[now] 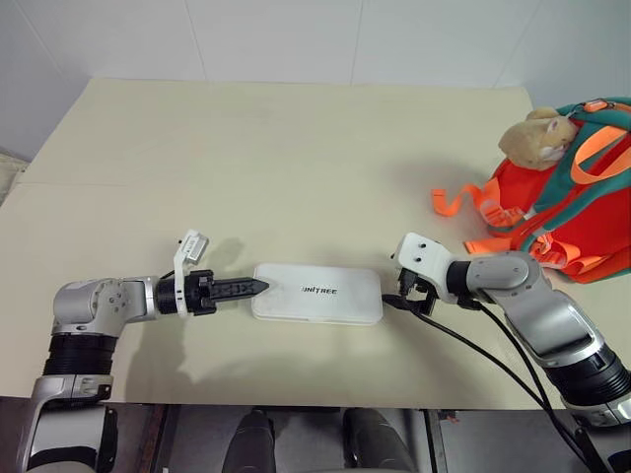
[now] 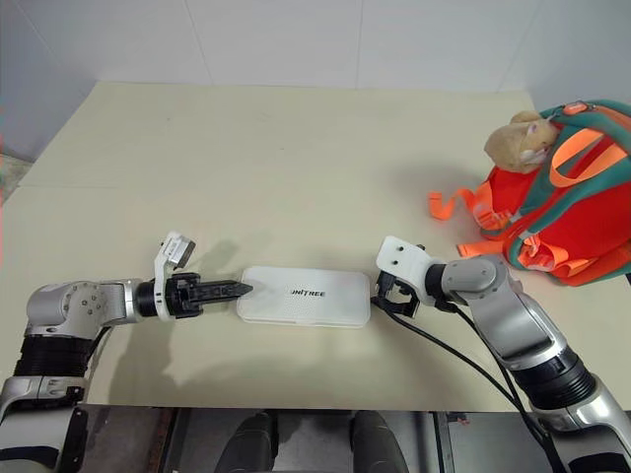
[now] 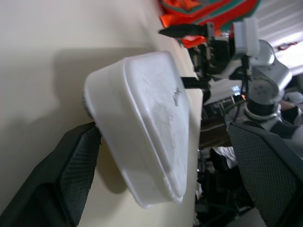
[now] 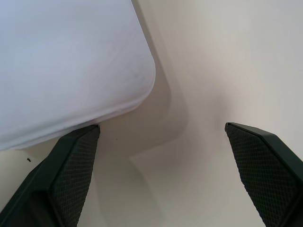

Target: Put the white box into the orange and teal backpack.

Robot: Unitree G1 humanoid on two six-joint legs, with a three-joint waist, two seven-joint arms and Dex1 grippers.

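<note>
The white box [image 1: 315, 293] lies flat near the table's front edge, its long side running left to right. My left gripper [image 1: 258, 287] is level at the box's left end. In the left wrist view that end of the box [image 3: 151, 127] sits between the open fingers [image 3: 71, 179]. My right gripper [image 1: 396, 296] is at the box's right end, open. In the right wrist view a corner of the box [image 4: 71, 61] lies beside one finger [image 4: 71, 170], with bare table in the gap. The orange and teal backpack [image 1: 572, 202] lies at the far right, a tan plush charm [image 1: 537, 138] on top.
The beige table [image 1: 296, 148] runs back to a white wall. Orange straps [image 1: 463, 202] trail from the backpack toward the middle. A black cable [image 1: 473, 345] hangs from my right wrist over the table's front edge.
</note>
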